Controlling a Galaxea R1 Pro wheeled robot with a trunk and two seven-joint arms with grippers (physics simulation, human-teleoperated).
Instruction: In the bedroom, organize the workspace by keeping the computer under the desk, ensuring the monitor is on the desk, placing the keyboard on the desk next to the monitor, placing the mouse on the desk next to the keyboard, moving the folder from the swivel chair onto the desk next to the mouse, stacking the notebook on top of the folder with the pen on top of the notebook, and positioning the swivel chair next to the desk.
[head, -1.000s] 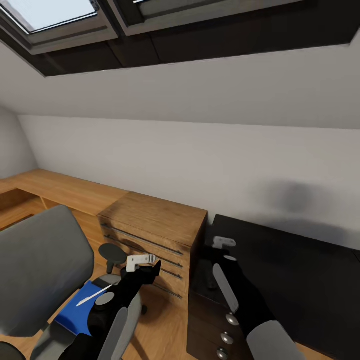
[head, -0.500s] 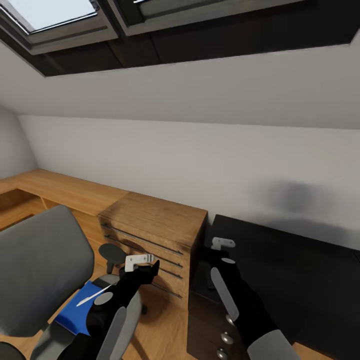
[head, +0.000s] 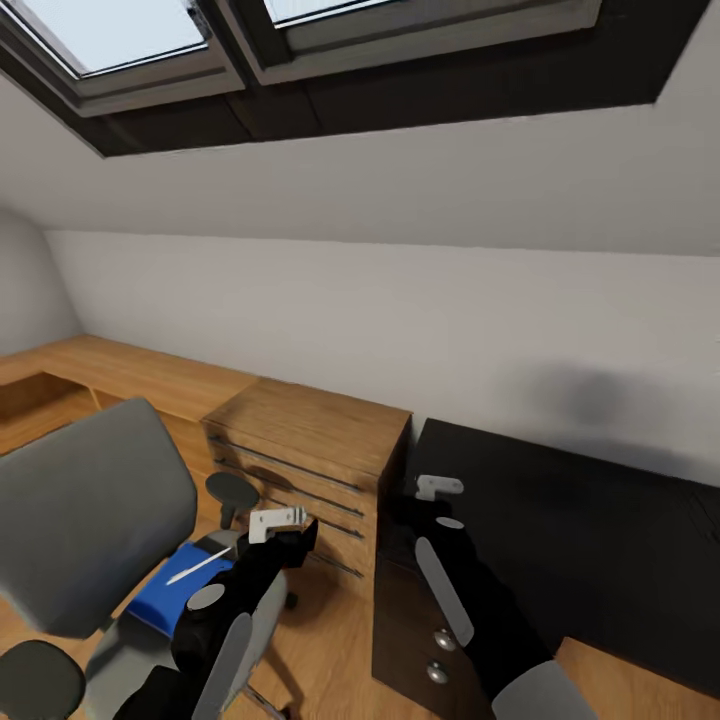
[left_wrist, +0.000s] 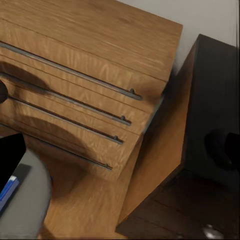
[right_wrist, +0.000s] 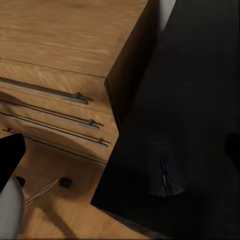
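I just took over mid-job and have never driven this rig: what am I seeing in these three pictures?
The wide picture comes from the robot's head, looking down over its two black arms. The left hand and right hand appear to hold nothing, and I cannot tell if they are open. The other two come from cameras at each wrist. A blue folder with a white pen on it lies on the seat of the grey chair. Beside it stands a wooden drawer cabinet, then the black desk. The right wrist picture shows a dark mouse on the desk.
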